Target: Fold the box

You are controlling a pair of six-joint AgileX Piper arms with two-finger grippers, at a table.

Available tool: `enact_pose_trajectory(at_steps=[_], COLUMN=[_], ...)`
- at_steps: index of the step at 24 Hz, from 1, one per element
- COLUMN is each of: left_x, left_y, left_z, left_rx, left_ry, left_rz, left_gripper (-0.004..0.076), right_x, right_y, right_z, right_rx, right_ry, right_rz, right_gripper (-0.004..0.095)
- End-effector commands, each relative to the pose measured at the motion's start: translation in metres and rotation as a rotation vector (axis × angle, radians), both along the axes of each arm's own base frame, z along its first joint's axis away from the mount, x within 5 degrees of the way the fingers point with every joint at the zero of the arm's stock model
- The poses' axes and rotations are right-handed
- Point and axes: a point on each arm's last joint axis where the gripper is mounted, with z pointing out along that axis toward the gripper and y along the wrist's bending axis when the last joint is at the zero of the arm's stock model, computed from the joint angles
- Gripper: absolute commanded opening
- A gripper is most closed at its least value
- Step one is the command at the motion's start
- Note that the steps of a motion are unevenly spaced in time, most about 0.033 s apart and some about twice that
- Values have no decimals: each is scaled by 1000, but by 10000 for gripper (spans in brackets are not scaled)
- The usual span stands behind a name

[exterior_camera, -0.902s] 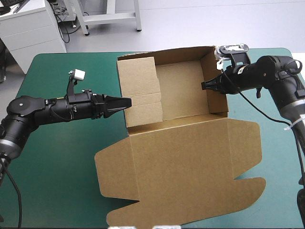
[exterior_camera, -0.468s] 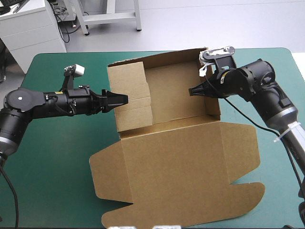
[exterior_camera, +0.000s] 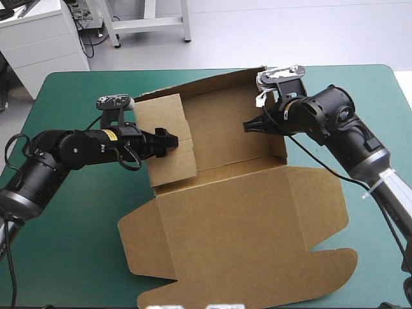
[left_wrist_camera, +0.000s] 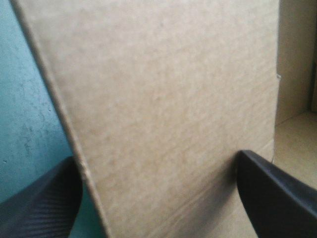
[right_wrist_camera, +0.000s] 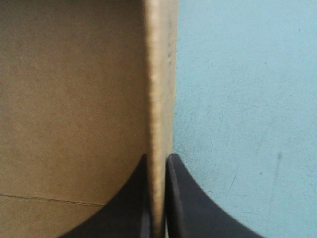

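Surface: teal-green cover [exterior_camera: 77, 219] is stretching over the whole table, bare on both sides of the board.
Room: white drawer unit [exterior_camera: 38, 38] is standing beyond the far left corner, a metal frame [exterior_camera: 148, 19] next to it, pale floor [exterior_camera: 290, 26] running behind the far edge.
Counts: one box, two arms, two grippers, four black fingers, three walls standing, one lid lying flat.
Left arm: is reaching in low from the table's left edge toward the box.
Left gripper [exterior_camera: 168, 137]: fingers are standing wide apart, straddling the left wall [left_wrist_camera: 168, 99], one finger [left_wrist_camera: 39, 198] outside over the cover, the other [left_wrist_camera: 277, 198] inside the tray; not pinching, contact cannot tell.
Box [exterior_camera: 225, 148]: brown, is sitting mid-table toward the far edge as an open tray, turned slightly askew to the table edges.
Back wall [exterior_camera: 219, 90]: is standing upright along the far side.
Lid [exterior_camera: 238, 225]: is lying flat toward the near edge, side flaps spread out.
Right wall [right_wrist_camera: 161, 74]: is standing upright, its rim running straight between the right fingers.
Right gripper [exterior_camera: 246, 125]: fingers are pressing almost together, pinching the right wall's rim, teal-green cover on the outer side, tray on the inner.
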Motion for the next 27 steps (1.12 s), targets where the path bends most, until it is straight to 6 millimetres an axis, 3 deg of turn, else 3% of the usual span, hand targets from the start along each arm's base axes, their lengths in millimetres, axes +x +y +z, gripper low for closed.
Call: enact_pose_trajectory(at_steps=[1,4,10,12,18,27], left_x=[-4,-4,-4,-3,-3,-5], left_y=[-6,-9,-10,-10,-8,-7], left_z=[21,18,-10,-10,0,0], left_rx=[-76,-101,-101,-108,-152,-101], left_ry=[-103,-112,-39,-52,-129,-147], left_rz=[75,102,113,118,134,105], left_gripper=[596,596,588,513,-13,-30], right_x=[-10,-12,-13,-13,-14,-15], right_y=[-4,-5,-6,-6,-6,-7], right_z=[30,32,34,34,33,31], right_rx=[109,119,122,122,119,103], right_ry=[-121,-126,-129,-129,-123,-102], right_rz=[-5,-10,-12,-12,-13,-19], right_gripper=[-2,-2,-3,-3,-4,-4])
